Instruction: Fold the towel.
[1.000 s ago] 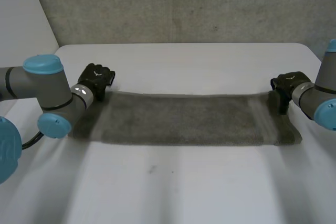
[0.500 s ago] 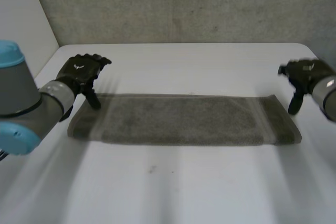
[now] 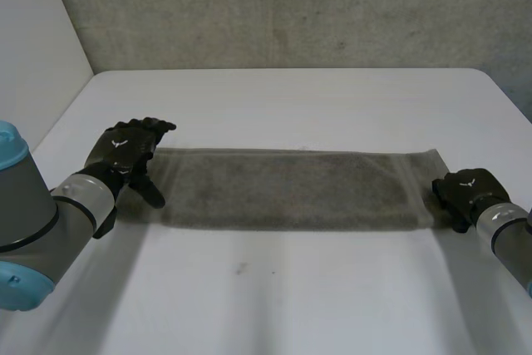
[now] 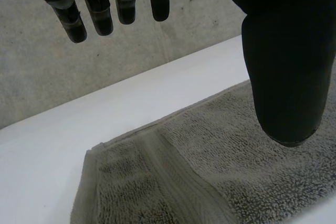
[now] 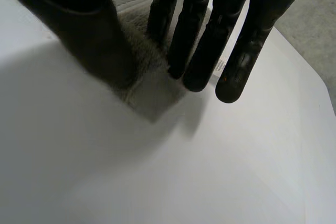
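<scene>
Left hand (image 3: 125, 150) above towel (image 3: 291, 189) end; right hand (image 3: 467, 191) at opposite corner.

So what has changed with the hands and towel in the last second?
Both hands left the far corners of the towel, rose, then came nearer: the left hand is open above its end, the right hand closing on the near corner. The towel stayed flat.
</scene>
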